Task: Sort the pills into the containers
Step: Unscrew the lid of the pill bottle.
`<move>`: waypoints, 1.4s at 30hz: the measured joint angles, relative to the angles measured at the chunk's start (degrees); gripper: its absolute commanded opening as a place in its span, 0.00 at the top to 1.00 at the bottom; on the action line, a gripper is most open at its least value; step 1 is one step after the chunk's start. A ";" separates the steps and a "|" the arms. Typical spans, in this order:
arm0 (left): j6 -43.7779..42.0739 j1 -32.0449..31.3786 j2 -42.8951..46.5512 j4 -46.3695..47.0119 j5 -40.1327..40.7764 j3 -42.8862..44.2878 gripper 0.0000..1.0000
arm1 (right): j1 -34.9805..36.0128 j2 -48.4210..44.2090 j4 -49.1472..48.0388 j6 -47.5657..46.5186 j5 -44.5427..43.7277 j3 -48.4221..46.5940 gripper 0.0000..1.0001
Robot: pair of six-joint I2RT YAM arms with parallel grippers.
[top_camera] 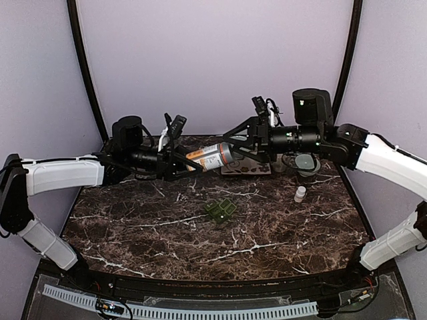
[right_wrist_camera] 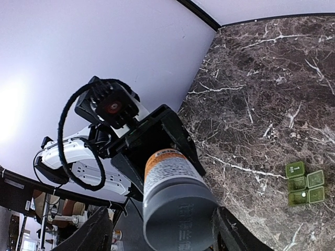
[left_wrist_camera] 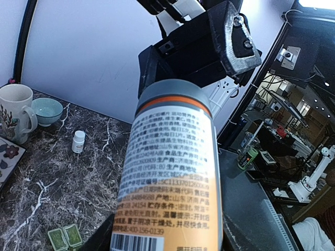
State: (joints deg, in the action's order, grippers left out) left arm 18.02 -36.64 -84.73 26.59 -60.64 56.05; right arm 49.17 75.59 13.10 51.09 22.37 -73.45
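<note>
The left pincer (top_camera: 189,162) pinches the base end of a labelled bottle (top_camera: 210,157), holding it nearly level in the air above the back of the desk (top_camera: 133,227). The right pincer (top_camera: 235,147) is spread around the bottle's grey cap, with a gap showing on one side. The back wall is close behind; the open room lies toward the near edge. The green pill organiser (top_camera: 220,211) rests on the desk, below and forward of both pincers, well apart. A small white bottle (top_camera: 300,194) stands to its right.
</note>
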 measured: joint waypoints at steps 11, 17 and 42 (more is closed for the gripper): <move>-1.40 -0.02 0.87 -1.09 0.50 0.98 1.00 | -1.38 0.15 2.64 -0.09 0.35 -0.04 0.33; -2.23 -0.33 0.87 -2.64 0.76 1.22 1.00 | -1.55 0.96 2.75 -0.11 1.88 -0.04 0.33; 0.59 -0.57 -0.07 -3.37 -0.46 2.10 1.00 | -1.46 1.38 2.25 -12.68 5.55 0.09 1.00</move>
State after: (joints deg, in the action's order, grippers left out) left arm 18.61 -37.21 -84.79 23.22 -61.10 58.15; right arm 47.70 76.97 15.35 38.41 27.92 -73.36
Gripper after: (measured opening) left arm 0.550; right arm 0.466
